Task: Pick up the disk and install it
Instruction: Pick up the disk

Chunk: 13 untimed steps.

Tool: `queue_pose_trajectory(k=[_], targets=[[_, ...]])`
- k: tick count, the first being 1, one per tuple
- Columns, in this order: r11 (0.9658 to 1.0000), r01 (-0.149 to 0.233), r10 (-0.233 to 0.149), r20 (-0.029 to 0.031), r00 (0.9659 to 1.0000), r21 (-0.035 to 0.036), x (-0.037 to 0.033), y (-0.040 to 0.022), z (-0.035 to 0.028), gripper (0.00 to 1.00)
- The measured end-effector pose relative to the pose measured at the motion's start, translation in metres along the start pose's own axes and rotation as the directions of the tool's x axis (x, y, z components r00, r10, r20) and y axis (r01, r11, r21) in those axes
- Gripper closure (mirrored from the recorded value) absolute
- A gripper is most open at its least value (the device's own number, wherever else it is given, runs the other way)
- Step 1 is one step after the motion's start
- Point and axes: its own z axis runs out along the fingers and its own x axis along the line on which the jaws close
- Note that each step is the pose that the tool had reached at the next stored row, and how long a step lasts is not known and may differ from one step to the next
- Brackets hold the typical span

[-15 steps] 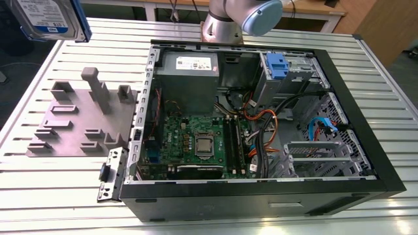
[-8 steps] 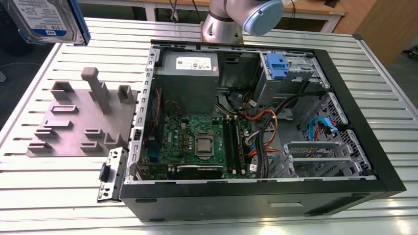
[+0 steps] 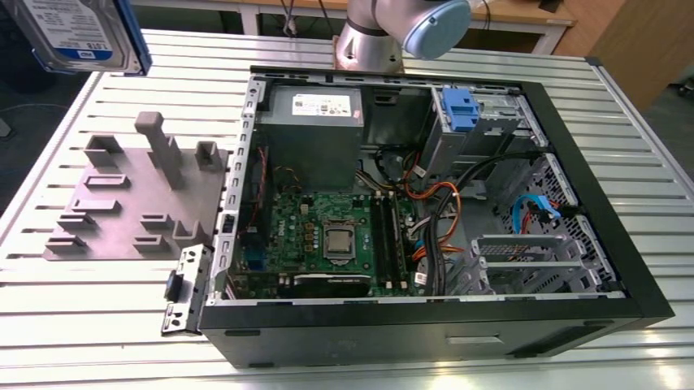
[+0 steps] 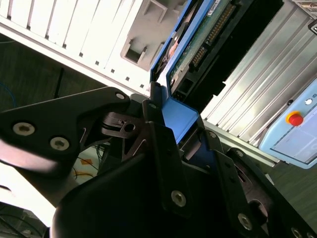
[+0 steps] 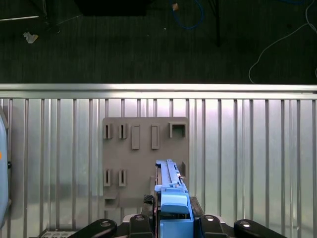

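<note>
Up in the air at the exterior view's left edge, the disk (image 3: 78, 32) is hanging label outward, clear of the table. In both wrist views the gripper (image 4: 181, 124) (image 5: 174, 210) is clamping it by the blue carrier frame, black fingers (image 4: 161, 146) pressing on either side. Below it, a grey holder plate (image 5: 143, 148) with slots and posts is lying on the ribbed aluminium table (image 3: 97, 325). Beside the plate, the open computer case (image 3: 434, 329) is resting on its side, showing its board and cables. The arm's base (image 3: 375, 41) is standing behind the case. Dark floor (image 5: 124, 44) with loose cables (image 5: 190, 15) is stretching beyond the table's edge.
</note>
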Motion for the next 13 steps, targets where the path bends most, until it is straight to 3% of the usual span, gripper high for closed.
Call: queue_pose_trajectory(k=[13], targets=[[1.0,0.0,0.0,-0.0001,1.0,0.0,-0.0001,-0.005,-0.0001,0.63]])
